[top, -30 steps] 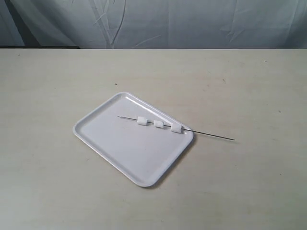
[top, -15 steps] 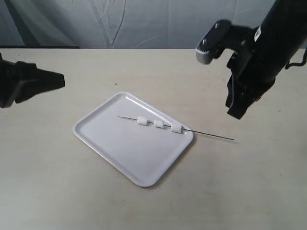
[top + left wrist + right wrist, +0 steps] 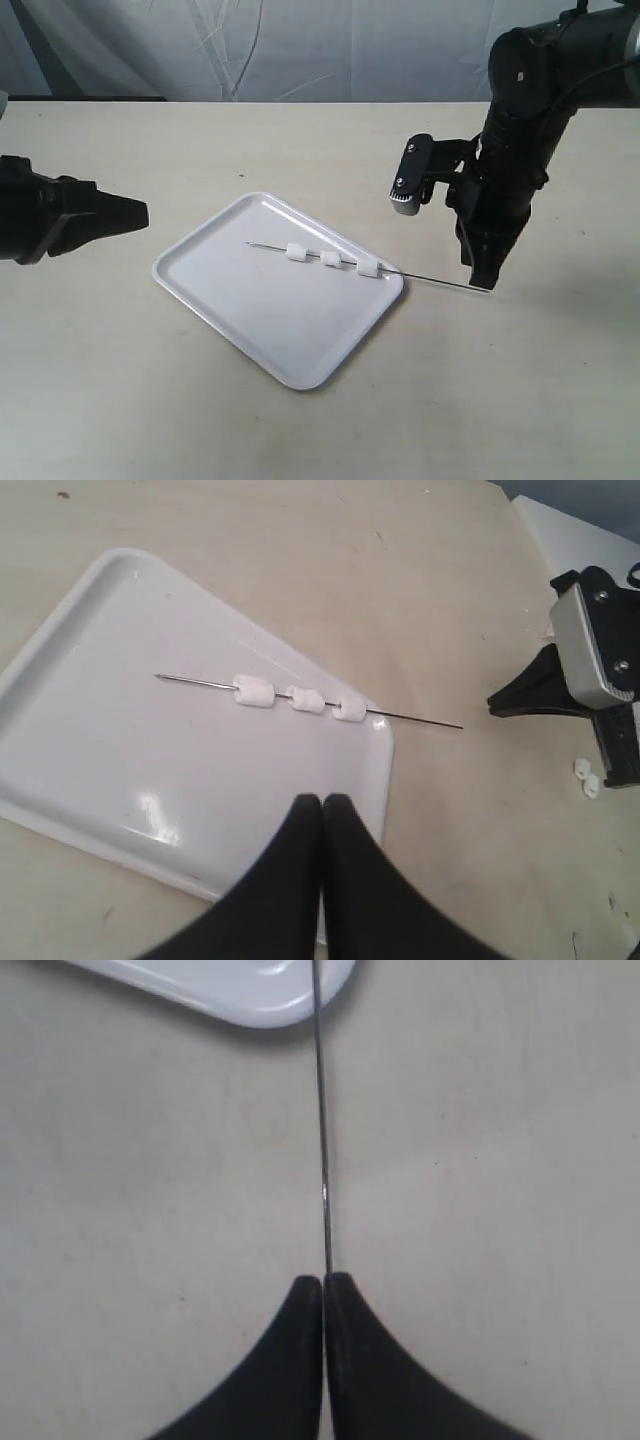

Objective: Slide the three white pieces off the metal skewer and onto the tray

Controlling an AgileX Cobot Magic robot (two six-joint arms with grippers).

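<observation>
The white tray (image 3: 250,320) lies on the table with the metal skewer (image 3: 440,282) resting across its far right corner. The three white pieces (image 3: 329,259) sit on the skewer in a row over the tray, and the bare end reaches out over the table. My right gripper (image 3: 481,283) is shut, its tips still some way above that bare end; the right wrist view shows the skewer (image 3: 322,1110) in line with the closed fingertips (image 3: 340,1285). They do not touch it yet. My left gripper (image 3: 140,212) is shut, left of the tray, apart from everything.
In the left wrist view two tiny white bits (image 3: 587,778) lie on the table beyond the skewer's bare end, next to the right arm (image 3: 600,670). A grey cloth backdrop (image 3: 300,50) hangs behind the table's far edge.
Both arms came into view a little earlier. The right gripper dropped down and left to above the skewer's bare end. The left gripper moved slightly toward the tray. Tray, skewer and pieces stayed put.
</observation>
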